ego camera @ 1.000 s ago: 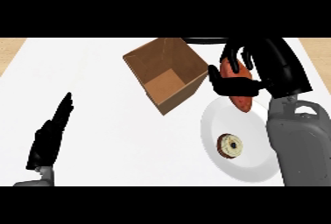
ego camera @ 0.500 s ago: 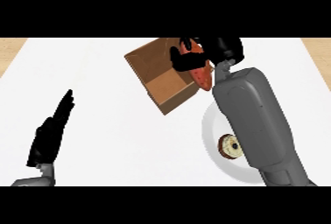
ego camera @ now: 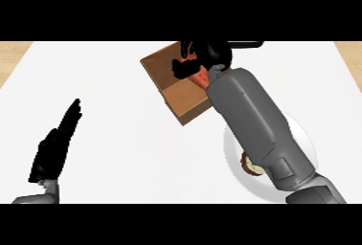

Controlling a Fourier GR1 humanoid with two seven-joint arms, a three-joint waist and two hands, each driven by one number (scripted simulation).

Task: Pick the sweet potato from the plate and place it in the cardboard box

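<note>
Sweet potato (ego camera: 201,76) in right robot hand (ego camera: 201,57) over cardboard box (ego camera: 176,88).

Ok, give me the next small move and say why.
Probably lower the right hand a little into the box, then open it. The hand is curled round the sweet potato, which shows orange over the box's open top, so the carry looks done and only the release is left. The left hand rests open at the left and need not move.
</note>
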